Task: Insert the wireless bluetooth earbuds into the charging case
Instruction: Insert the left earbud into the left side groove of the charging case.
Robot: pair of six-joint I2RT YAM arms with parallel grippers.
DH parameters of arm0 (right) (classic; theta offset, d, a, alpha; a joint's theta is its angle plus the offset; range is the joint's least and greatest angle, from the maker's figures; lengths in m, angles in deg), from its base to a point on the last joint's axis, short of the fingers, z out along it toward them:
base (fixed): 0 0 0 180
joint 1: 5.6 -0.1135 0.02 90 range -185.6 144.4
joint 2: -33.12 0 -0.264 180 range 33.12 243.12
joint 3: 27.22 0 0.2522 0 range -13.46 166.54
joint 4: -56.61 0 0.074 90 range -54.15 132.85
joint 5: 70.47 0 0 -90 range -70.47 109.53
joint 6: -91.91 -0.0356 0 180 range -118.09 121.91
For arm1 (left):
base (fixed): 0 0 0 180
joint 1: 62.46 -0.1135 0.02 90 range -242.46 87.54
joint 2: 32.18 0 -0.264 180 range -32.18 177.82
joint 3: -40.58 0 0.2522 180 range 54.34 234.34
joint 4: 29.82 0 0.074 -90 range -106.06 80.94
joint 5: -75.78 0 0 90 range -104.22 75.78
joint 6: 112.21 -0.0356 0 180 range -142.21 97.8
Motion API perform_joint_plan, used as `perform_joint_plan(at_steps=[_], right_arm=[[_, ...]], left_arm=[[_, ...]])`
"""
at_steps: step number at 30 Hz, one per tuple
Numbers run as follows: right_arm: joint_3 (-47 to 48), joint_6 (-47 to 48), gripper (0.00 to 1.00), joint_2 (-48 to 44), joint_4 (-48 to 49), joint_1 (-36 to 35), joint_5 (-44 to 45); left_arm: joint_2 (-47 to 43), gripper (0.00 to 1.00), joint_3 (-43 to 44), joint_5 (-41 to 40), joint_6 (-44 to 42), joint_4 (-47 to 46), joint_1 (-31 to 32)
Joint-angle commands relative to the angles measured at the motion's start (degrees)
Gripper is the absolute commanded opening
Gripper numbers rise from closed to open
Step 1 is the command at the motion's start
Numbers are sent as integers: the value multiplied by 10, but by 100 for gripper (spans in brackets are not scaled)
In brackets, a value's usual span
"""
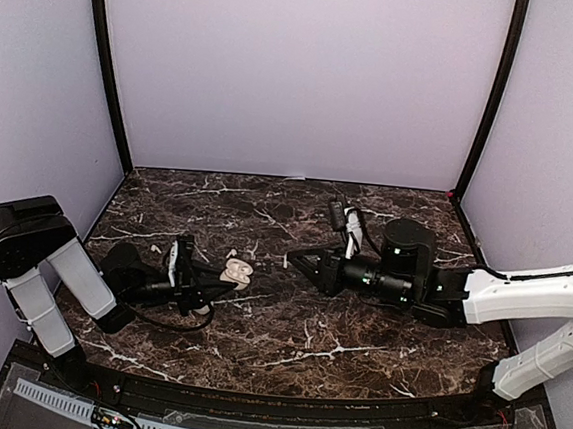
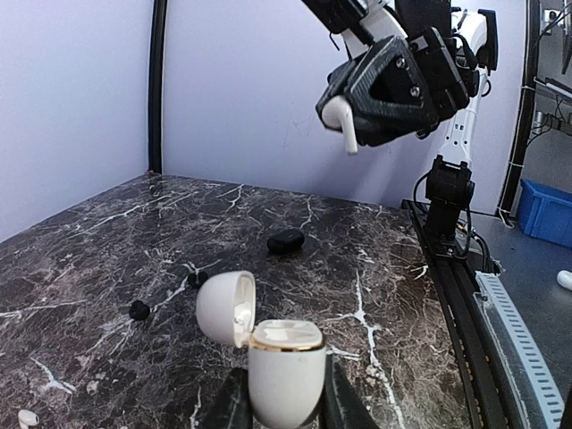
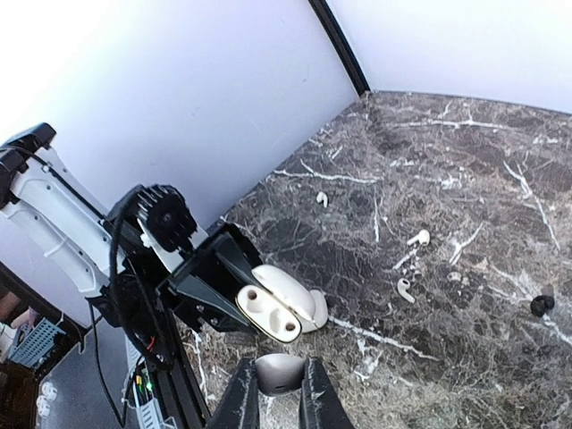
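White stemmed earbud (image 2: 340, 118) clamped in my right pincer (image 3: 278, 398), off the table (image 2: 107, 232). My left pincer (image 2: 284, 407) grips the open white gold-rimmed charging case (image 2: 286, 366), lid tipped back.

The marble table (image 1: 287, 325) is viewed from above and behind, from afar, facing the back wall (image 1: 299, 75). The left wrist view is set low, facing the right gripper (image 2: 349, 105) and its white earbud (image 2: 340, 118) closely. The right wrist view is angled down at the left gripper (image 3: 255, 299). The open white case (image 1: 237, 268) is shared by all three.
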Motion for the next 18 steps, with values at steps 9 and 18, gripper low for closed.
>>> perform_joint_plan(at_steps=[9,18], right_arm=[[-38,71,0,-58,80,-8,59],[-73,109,0,-83,117,-7,45]], left_arm=[[19,12,23,56,12,-129,8],[25,11,36,111,12,-119,16]])
